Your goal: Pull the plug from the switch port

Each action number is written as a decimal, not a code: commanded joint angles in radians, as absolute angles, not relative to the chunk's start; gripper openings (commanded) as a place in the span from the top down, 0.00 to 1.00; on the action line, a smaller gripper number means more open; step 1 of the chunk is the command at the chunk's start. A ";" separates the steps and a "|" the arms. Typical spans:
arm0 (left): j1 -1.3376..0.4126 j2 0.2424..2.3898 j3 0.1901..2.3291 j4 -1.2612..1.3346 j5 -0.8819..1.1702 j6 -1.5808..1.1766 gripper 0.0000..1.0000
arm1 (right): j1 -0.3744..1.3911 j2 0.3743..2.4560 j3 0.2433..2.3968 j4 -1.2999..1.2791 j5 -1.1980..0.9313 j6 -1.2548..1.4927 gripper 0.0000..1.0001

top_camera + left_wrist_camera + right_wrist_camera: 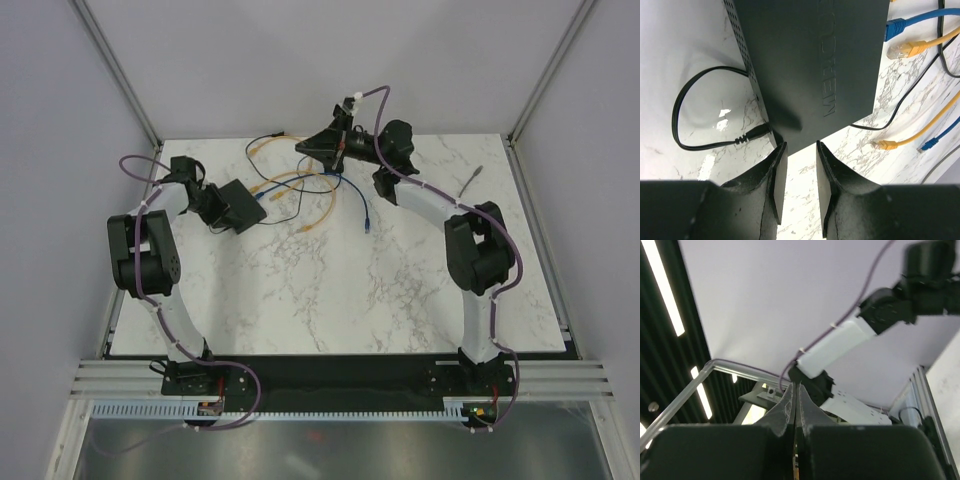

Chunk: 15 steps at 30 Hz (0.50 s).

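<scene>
The switch [815, 65] is a flat black box lying at the back left of the table [240, 205]. At its far edge a blue plug [896, 27] sits in the switch port. A yellow plug [905, 49] lies right at that edge with its clear tip showing. My left gripper [801, 147] is open at the box's near corner, and only marble shows between its pads. My right gripper [338, 158] is raised above the cables at the back. Its wrist view shows it [796, 390] shut and pointing up at the wall and ceiling. A thin orange sliver shows deep between its fingers; whether it is held is unclear.
A black power cord [700, 115] loops on the marble and plugs into the box's side. Loose yellow [885, 145] and blue [929, 145] plug ends lie right of the box. Yellow and blue cables [310, 215] sprawl mid-back. A grey cable [472, 180] lies at the back right.
</scene>
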<state>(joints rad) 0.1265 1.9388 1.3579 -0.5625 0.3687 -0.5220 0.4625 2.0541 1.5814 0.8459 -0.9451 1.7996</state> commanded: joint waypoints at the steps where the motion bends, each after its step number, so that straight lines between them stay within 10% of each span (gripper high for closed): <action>1: 0.123 1.876 1.353 -0.575 0.364 -0.476 0.63 | 0.448 2.013 1.676 1.131 -0.945 1.991 1.00; 4: 0.123 1.881 1.354 -0.575 0.364 -0.476 0.63 | 0.405 1.936 1.672 0.871 -0.939 1.825 1.00; 8: 0.120 1.894 1.361 -0.575 0.364 -0.476 0.63 | 0.270 1.842 1.698 -0.087 -0.777 1.137 1.00; 15: 0.118 1.879 1.382 -0.554 0.370 -0.500 0.63 | 0.270 1.986 1.735 -0.347 -0.713 0.899 0.80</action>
